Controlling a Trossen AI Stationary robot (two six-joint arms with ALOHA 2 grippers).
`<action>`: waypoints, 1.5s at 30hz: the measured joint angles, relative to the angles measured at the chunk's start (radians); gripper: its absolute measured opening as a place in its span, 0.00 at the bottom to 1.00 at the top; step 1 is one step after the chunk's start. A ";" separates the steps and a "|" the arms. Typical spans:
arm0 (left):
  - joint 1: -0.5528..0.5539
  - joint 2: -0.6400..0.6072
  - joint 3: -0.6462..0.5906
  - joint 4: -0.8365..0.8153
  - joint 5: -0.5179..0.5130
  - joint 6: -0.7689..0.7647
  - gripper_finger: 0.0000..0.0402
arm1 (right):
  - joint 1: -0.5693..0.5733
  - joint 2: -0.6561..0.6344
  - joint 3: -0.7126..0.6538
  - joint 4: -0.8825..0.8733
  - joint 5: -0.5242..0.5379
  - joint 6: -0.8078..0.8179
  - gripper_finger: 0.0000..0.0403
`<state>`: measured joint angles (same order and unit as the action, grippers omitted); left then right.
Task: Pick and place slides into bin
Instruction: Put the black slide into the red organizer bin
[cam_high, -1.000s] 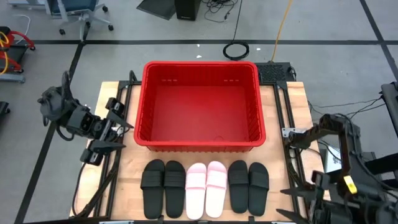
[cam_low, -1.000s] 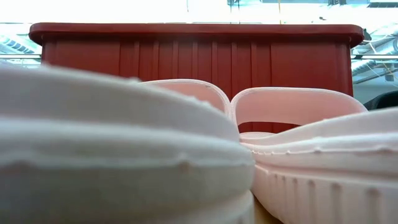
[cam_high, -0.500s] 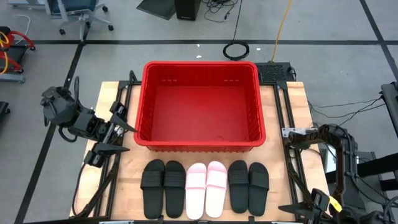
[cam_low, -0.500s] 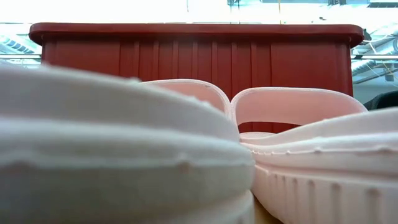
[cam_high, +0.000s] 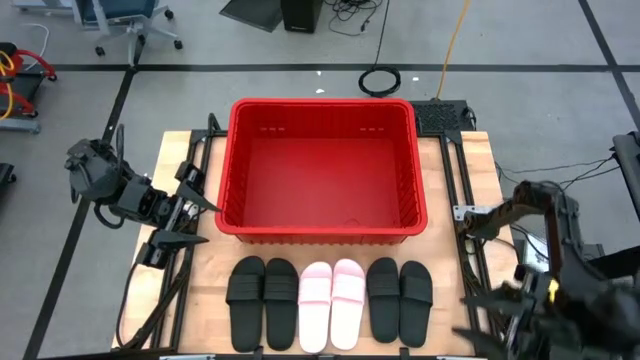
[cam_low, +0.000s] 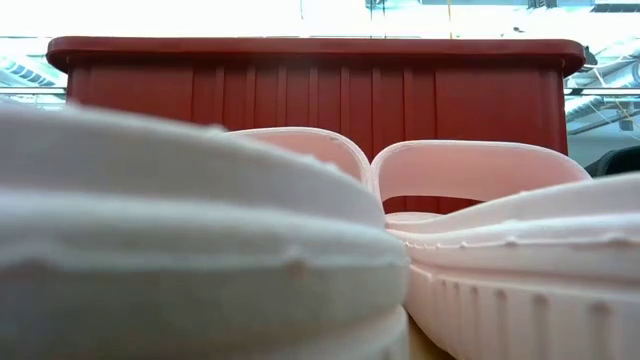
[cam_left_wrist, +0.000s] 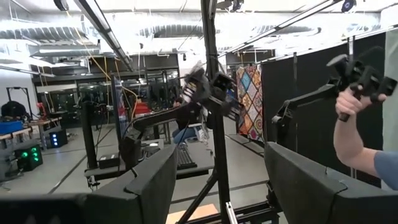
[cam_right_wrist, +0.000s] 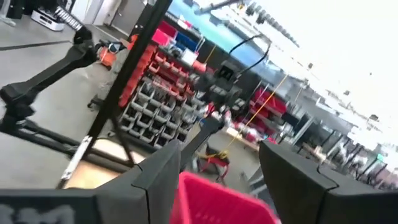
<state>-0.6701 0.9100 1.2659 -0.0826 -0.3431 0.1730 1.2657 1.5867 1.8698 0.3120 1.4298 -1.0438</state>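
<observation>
Several slides lie sole-down in a row near the table's near edge: a black pair (cam_high: 262, 302), a pale pink pair (cam_high: 332, 303) (cam_low: 470, 230) and another black pair (cam_high: 399, 300). Behind them stands the red bin (cam_high: 320, 170) (cam_low: 320, 90) (cam_right_wrist: 217, 199), with nothing showing inside it. My left gripper (cam_high: 208, 222) (cam_left_wrist: 217, 186) hangs open beside the bin's left wall, holding nothing. My right gripper (cam_high: 465, 318) (cam_right_wrist: 217, 180) is open over the table's near right corner, right of the black pair, and points toward the bin.
Dark frame rails (cam_high: 465, 215) run along both sides of the wooden table (cam_high: 200, 290). In the left wrist view a person's hand (cam_left_wrist: 351, 102) holds a control handle in the room beyond, behind a black stand (cam_left_wrist: 214, 124).
My right arm has swung at the table's near right corner: its gripper dropped toward the near edge, then came back up and rolled about its own axis, blurred now. It stays open. The slides and the bin have not moved.
</observation>
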 joint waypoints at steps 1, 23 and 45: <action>0.000 0.000 0.000 0.000 0.000 0.003 0.62 | -0.004 -0.020 0.000 0.001 -0.016 -0.039 0.51; 0.000 0.000 0.000 -0.004 -0.033 0.007 0.62 | -0.174 -0.295 0.000 -0.530 -0.754 0.171 0.48; 0.000 0.000 0.000 -0.074 -0.051 -0.028 0.62 | -0.395 0.010 0.000 -1.209 -0.907 1.029 0.48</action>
<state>-0.6701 0.9100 1.2659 -0.1563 -0.3943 0.1454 0.8707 1.5965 1.8698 -0.8974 0.5227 -0.0152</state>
